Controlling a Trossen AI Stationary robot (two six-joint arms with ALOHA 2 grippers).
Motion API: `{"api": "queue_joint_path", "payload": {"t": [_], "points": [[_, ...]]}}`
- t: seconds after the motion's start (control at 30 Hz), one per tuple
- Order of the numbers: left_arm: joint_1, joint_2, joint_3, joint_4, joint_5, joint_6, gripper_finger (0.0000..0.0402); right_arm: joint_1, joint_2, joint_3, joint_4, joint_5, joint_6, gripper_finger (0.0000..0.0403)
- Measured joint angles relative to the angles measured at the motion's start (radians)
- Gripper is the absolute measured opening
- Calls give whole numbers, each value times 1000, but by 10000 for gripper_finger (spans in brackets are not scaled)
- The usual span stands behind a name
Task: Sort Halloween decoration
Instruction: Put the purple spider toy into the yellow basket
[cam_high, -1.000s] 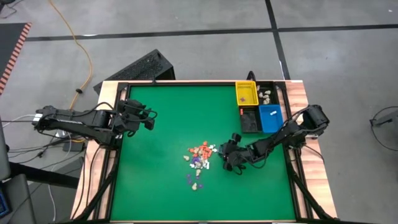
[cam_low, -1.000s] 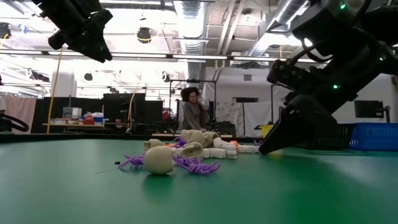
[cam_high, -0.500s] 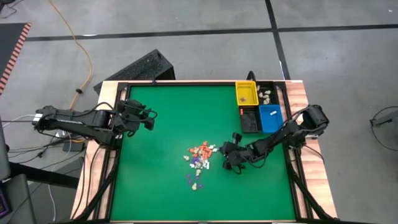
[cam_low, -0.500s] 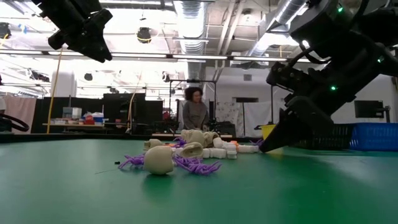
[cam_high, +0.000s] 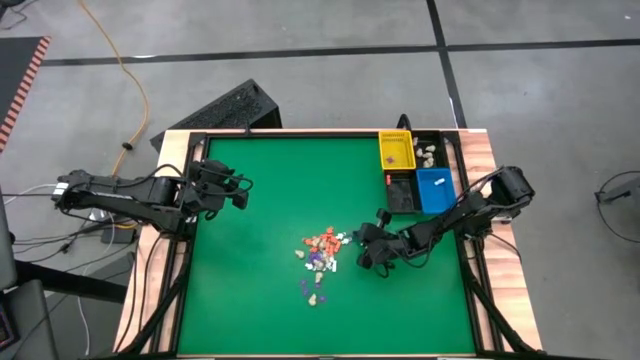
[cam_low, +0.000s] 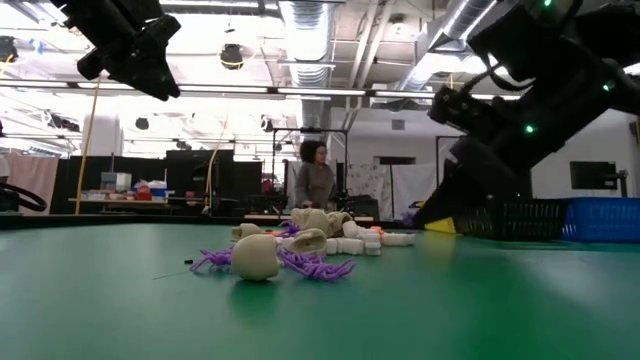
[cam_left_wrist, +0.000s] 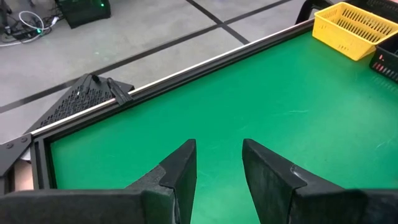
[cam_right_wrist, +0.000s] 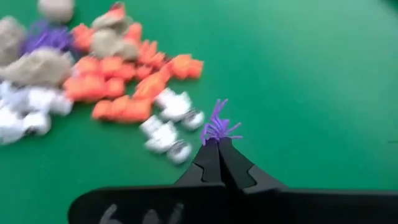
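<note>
Pickup is the step in hand: the right gripper (cam_right_wrist: 217, 142), at centre right of the high view, has its jaws pinched on a purple spider trinket (cam_right_wrist: 219, 126) beside the trinket pile (cam_high: 320, 256) mid-surface. Next it likely needs lifting toward the yellow bin (cam_high: 395, 151). The left gripper (cam_left_wrist: 219, 163) waits at far left, jaws parted and empty.
</note>
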Motion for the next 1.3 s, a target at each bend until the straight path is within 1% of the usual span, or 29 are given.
{"api": "queue_joint_path", "payload": {"t": [0.17,0.3,0.5,0.63,0.7,0.8,0.93,1.0,1.1,1.2,1.3], "points": [[0,0,0,0,0,1,121,-66,-80,0,-89,109,1,6],[0,0,0,-1,0,0,121,-165,-168,0,-167,163,-12,6],[0,0,0,-1,0,1,121,-396,-314,0,-288,166,-39,6],[0,0,0,-2,0,1,121,-560,-382,0,-311,158,-109,5],[0,0,0,-1,-1,1,121,-640,-396,0,-294,109,-147,5],[0,0,0,-1,-2,8,121,-761,-394,0,-274,-20,-186,5],[0,0,0,-1,-1,16,121,-904,-355,0,-276,-165,-209,5],[0,0,0,-1,-2,16,121,-965,-332,0,-264,-242,-220,12],[0,0,0,-1,-2,16,121,-1039,-298,0,-231,-355,-237,36],[0,0,0,-1,-2,16,121,-1081,-273,0,-189,-440,-237,66],[0,0,0,-2,-2,16,121,-1100,-260,0,-165,-480,-237,96]]}}
